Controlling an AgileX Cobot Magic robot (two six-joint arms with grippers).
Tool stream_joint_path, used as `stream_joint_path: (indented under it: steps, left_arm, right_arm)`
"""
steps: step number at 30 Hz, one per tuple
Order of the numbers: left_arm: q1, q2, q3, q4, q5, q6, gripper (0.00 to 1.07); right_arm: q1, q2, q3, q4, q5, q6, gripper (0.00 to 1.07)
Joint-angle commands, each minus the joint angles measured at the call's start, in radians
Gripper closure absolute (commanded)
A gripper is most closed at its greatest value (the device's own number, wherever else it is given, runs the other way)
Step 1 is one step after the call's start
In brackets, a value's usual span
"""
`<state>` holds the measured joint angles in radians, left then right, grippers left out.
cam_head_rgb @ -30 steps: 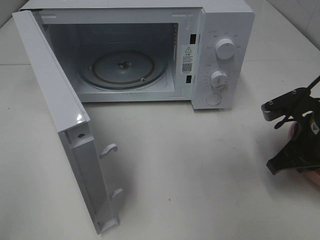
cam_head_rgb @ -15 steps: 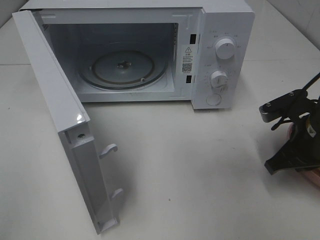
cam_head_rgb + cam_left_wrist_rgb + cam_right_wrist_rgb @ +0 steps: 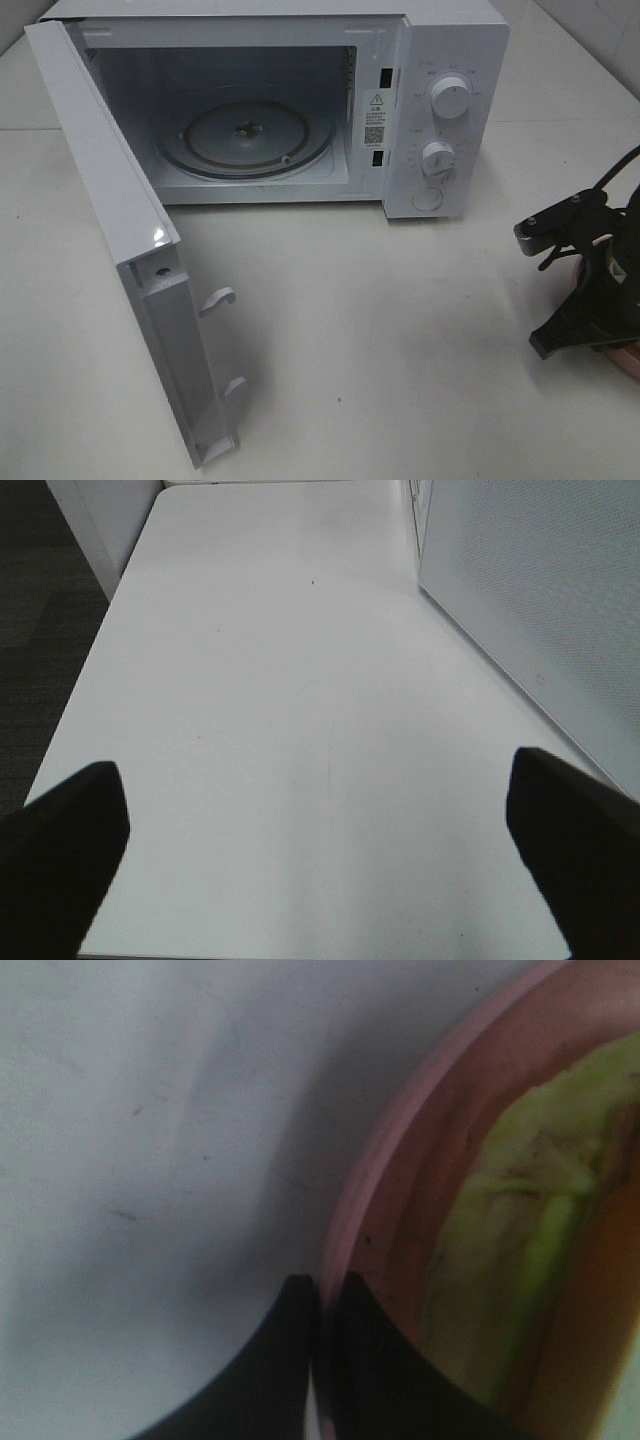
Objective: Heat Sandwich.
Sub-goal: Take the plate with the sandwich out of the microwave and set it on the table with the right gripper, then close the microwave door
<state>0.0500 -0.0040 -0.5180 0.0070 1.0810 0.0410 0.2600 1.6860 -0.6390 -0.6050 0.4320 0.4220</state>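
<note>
surface: white table (image 3: 400, 330) | on it: open microwave (image 3: 440, 100), pink plate (image 3: 400, 1190) at right edge

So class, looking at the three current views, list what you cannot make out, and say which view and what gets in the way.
- Sandwich: the right wrist view shows only a blurred green and brown part, cut off by the frame.
- Pink plate: in the high view, mostly behind the right gripper and past the edge.
- Dial markings around the microwave's knobs: too small to read.
- Left gripper: outside the high view.
</note>
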Motion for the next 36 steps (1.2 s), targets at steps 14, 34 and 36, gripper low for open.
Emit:
stream_joint_path:
  steps: [14,34,36]
  left_arm:
    - [0.002,-0.017,0.002,0.003,-0.011,-0.004,0.09]
    - [0.002,-0.017,0.002,0.003,-0.011,-0.004,0.09]
    - [0.002,-0.017,0.002,0.003,-0.011,-0.004,0.09]
  right_arm:
    - [-0.005,-0.003,-0.061,0.071,0.071,-0.031,0.56]
    - [-0.005,-0.315,-0.074,0.364,0.176,-0.309,0.22]
    - [-0.005,-0.351,-0.074,0.383,0.206,-0.319,0.23]
